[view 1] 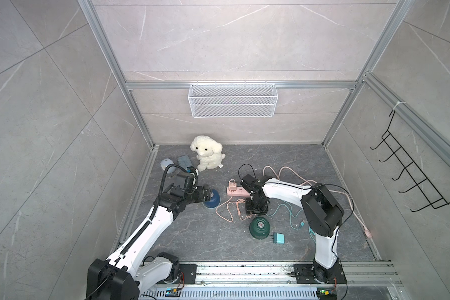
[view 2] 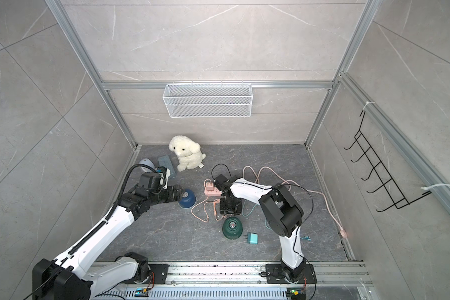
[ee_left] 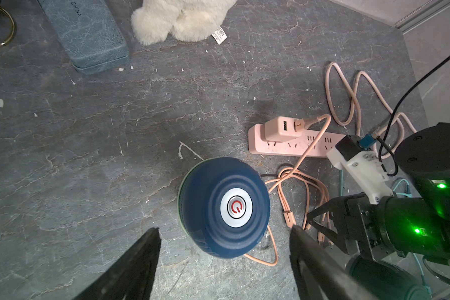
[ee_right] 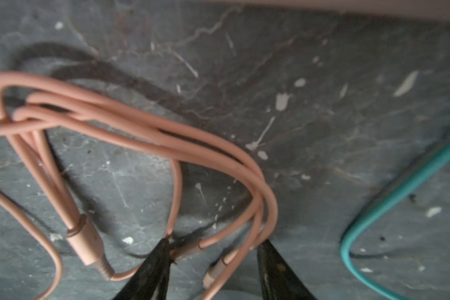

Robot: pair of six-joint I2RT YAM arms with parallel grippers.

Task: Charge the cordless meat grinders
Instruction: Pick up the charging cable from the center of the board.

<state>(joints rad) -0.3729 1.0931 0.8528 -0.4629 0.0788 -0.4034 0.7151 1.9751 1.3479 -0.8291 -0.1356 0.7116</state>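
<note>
Cable pickup, apparently: your left pincer point(ee_left: 224, 228) gapes wide and empty at the navy blue domed grinder point(ee_left: 211, 187) on the dark stone worktop point(view 1: 296, 161) — the right pincer point(ee_right: 215, 242), half open, merely straddles pink charging-cable plugs point(ee_right: 213, 274) beside the dark green domed grinder point(view 1: 259, 227). Next: pinch one plug squarely.

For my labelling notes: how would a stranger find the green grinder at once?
Find the central pink power strip. Towards the arms' base rail stands the dark green grinder, beside a teal plug adapter. The other dome is navy blue.
</note>
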